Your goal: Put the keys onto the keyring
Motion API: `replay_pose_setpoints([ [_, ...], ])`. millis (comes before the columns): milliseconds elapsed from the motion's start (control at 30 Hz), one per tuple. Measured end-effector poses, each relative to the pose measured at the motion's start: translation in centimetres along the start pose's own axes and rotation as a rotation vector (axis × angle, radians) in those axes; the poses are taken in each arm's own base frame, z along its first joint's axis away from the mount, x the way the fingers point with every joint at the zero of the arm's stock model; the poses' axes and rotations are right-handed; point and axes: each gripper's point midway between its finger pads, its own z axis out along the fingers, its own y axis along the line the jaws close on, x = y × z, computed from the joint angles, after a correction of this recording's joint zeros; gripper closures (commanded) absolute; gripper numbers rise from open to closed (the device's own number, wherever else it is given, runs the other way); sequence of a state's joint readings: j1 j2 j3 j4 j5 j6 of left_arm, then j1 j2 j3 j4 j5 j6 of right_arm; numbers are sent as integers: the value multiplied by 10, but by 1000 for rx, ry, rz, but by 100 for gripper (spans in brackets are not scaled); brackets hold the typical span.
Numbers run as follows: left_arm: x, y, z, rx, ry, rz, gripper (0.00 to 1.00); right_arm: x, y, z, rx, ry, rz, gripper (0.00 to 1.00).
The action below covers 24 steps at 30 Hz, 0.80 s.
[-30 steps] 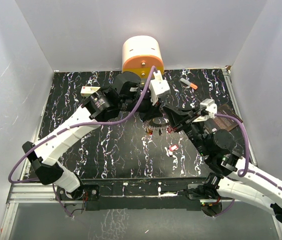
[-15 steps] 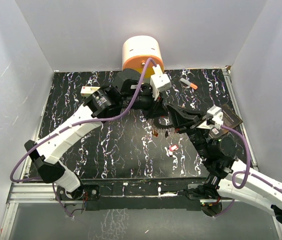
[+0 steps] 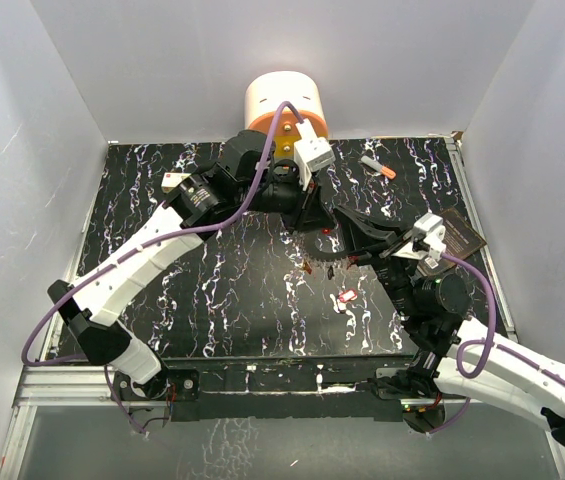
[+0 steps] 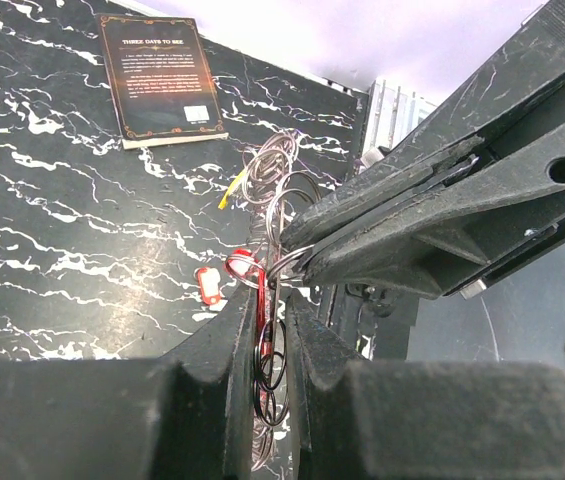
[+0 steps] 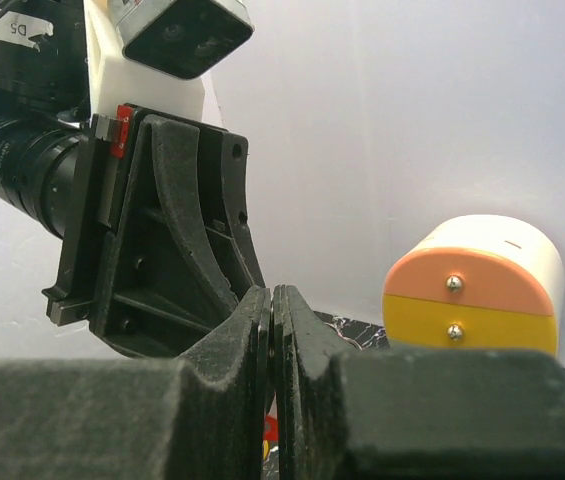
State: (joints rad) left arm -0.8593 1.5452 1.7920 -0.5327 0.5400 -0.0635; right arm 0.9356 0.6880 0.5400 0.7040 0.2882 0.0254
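The left gripper [image 4: 273, 312] is pinching narrowly, its black foam-faced fingers almost together on the lower loops of the large grey-silver metal keyring [image 4: 280, 190]. The keyring is hanging in the air above the black, white-veined table [image 4: 52, 230] and rising just beyond those fingertips. To its right, the right gripper [image 4: 297, 264] is clamped shut, and its tips seem to be nipping one small loop just above the left fingertips.

Judging from this, the step in hand is working a key along the coil. Doing it well is calling for the left gripper to be holding the ring steady while the right one is lifting a single coil and no more. That way the key is sliding rather than jamming and the wire is not getting twisted out of shape.

As for the keys, a small red-headed key [image 4: 207, 284] is lying loose on the table, left of the left fingers. A yellow-headed key [image 4: 230, 188] is sticking out from the ring's far left side. Another red key [image 4: 247, 270] is lying against the loops at the left fingertips; whether it is threaded cannot be told. The keyring itself is showing as a tangle of thin, bright wire loops.
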Motion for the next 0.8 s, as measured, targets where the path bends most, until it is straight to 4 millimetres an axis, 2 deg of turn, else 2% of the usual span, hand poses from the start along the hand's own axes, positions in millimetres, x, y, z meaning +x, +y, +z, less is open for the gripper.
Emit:
replay_pose_setpoints([
  [400, 3, 4, -4, 1, 11, -17, 100, 11, 1, -1, 1, 59, 9, 92],
  [800, 7, 24, -7, -73, 22, 24, 100, 25, 0, 16, 37, 133, -3, 92],
])
